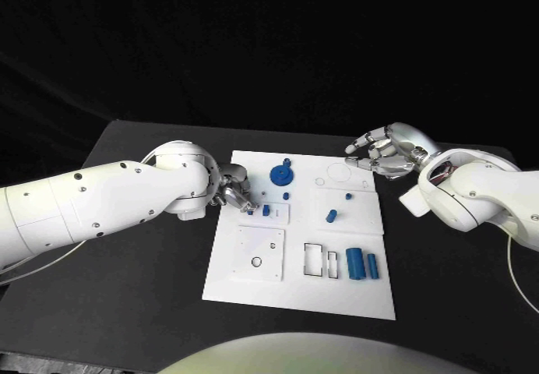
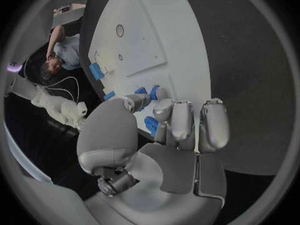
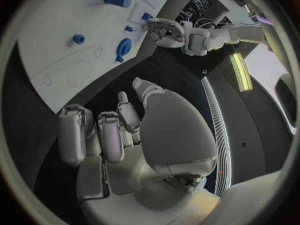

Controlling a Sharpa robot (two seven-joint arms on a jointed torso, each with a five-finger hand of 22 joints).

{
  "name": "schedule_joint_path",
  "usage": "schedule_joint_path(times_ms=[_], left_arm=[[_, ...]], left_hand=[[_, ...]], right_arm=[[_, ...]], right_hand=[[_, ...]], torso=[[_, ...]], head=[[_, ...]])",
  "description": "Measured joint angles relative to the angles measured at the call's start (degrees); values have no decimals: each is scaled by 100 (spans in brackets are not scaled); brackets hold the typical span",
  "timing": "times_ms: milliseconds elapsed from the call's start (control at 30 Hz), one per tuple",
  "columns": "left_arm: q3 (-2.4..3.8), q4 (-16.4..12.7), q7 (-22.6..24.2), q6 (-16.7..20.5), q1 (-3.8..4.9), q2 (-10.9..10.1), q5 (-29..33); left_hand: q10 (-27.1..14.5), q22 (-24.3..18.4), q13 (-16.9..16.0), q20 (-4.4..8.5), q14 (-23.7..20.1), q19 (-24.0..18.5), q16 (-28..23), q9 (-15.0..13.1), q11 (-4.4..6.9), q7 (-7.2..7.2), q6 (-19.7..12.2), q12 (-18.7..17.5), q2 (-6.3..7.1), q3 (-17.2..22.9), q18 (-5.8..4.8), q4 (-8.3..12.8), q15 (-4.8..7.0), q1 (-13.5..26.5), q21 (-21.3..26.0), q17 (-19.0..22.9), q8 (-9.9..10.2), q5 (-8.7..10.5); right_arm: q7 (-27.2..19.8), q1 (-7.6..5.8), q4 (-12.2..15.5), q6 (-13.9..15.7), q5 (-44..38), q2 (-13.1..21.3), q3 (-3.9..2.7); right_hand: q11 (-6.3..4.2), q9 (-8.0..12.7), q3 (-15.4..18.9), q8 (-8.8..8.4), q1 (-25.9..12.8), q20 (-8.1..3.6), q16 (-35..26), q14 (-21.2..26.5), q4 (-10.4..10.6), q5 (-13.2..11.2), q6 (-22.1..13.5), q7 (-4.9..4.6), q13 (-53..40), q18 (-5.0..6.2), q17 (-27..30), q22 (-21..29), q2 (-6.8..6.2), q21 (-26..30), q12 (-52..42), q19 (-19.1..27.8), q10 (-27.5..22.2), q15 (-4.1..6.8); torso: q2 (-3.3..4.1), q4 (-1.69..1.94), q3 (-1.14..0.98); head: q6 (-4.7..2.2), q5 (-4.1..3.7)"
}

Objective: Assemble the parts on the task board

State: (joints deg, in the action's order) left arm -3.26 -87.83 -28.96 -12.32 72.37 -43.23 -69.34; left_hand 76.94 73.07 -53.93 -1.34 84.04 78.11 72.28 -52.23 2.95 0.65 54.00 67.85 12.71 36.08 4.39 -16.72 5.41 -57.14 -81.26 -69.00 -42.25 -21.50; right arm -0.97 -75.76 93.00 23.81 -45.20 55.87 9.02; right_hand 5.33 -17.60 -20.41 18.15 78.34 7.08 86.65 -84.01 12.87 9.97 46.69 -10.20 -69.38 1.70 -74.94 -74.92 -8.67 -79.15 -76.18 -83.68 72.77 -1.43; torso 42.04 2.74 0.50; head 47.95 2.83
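Note:
The white task board (image 1: 301,292) lies mid-table. My left hand (image 1: 236,195) reaches over its left edge and is shut on nothing, above a small square plate. A blue gear-shaped part (image 1: 281,173) (image 3: 123,47) stands just beyond that hand. A small blue peg (image 1: 332,216) (image 3: 78,38) stands mid-board, and two blue cylinders (image 1: 361,264) lie at the near right. My right hand (image 1: 382,152) hovers past the board's far right corner with its fingers curled in on nothing.
A raised white square plate (image 1: 259,251) with two round holes and two rectangular slots (image 1: 322,261) sit on the near half of the board. Tiny blue pieces (image 1: 287,195) (image 1: 348,196) lie further back. Bare black table (image 1: 146,265) surrounds the board.

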Motion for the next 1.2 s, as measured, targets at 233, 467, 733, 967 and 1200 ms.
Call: schedule_joint_path(times_ms=[233, 467, 733, 967, 1200], left_arm=[[0, 14, 3, 3, 0, -4, 14], [1, 18, 7, 27, -2, -40, 26], [31, 1, 8, 150, -2, -112, 79], [109, -22, 50, 649, 20, -181, 453], [119, 31, 429, 1491, 34, -187, 1113]], left_hand=[[0, -1, 0, 0, 0, 0, 0, 7, 0, 8, 8, 0, -50, -210, 0, 4, 0, 153, 0, -5, 23, 0], [-1, -1, 1, 0, 0, 0, 0, 14, 0, 8, 8, 0, -61, -368, 0, -12, 0, 273, 0, -5, 23, 0], [-1, -7, 33, 0, 0, 0, 0, 14, -1, 8, 8, 0, -37, -471, 1, -5, 0, 309, 6, -4, 33, 0], [-545, -534, 962, -23, -1, -359, 0, 158, -150, 202, -381, -668, 16, -875, 0, -5, -50, 359, 361, 7, 358, 0], [-1646, -1970, 2092, -271, -186, -1378, -272, 607, -504, 588, -1050, -1659, 48, -1442, 336, -6, -368, -144, 1411, 307, 812, 0]], right_arm=[[0, 1, 1, 0, 0, 6, 0], [0, 1, 1, 1, 0, 11, 0], [0, 1, -1, 4, 0, 11, 0], [-2, 1, -9, 7, 0, 2, 0], [-6, 1, -24, 23, 1, -1, 0]], right_hand=[[0, 0, 0, 0, 0, 0, 0, 0, 0, 0, 0, 0, 7, 0, 0, 0, 0, 0, 0, 0, 0, 0], [0, 0, 25, 0, -24, -21, -22, 0, 25, 0, 0, 0, 17, 91, 1, 1, -25, 0, 0, 21, 0, 0], [0, 0, 25, 0, -55, -21, -22, 0, 25, 0, 0, 0, 33, 92, 1, 2, -7, 35, 23, 21, -41, 0], [0, 0, 41, 0, -62, -21, -22, 0, 41, 0, -18, -18, 33, 92, 2, 2, 0, 35, 23, 21, -41, 0], [11, 8, 33, 0, -84, -10, -117, 0, 48, 0, -56, -14, 221, 91, 2, 2, -22, 222, 179, 139, -236, 0]], torso=[[1, 1, 0], [1, 0, 0], [0, -3, 1], [-2, 0, 1], [-5, 5, -2]], head=[[2, -5], [2, -6], [-1, -17], [-18, -19], [-50, -42]])
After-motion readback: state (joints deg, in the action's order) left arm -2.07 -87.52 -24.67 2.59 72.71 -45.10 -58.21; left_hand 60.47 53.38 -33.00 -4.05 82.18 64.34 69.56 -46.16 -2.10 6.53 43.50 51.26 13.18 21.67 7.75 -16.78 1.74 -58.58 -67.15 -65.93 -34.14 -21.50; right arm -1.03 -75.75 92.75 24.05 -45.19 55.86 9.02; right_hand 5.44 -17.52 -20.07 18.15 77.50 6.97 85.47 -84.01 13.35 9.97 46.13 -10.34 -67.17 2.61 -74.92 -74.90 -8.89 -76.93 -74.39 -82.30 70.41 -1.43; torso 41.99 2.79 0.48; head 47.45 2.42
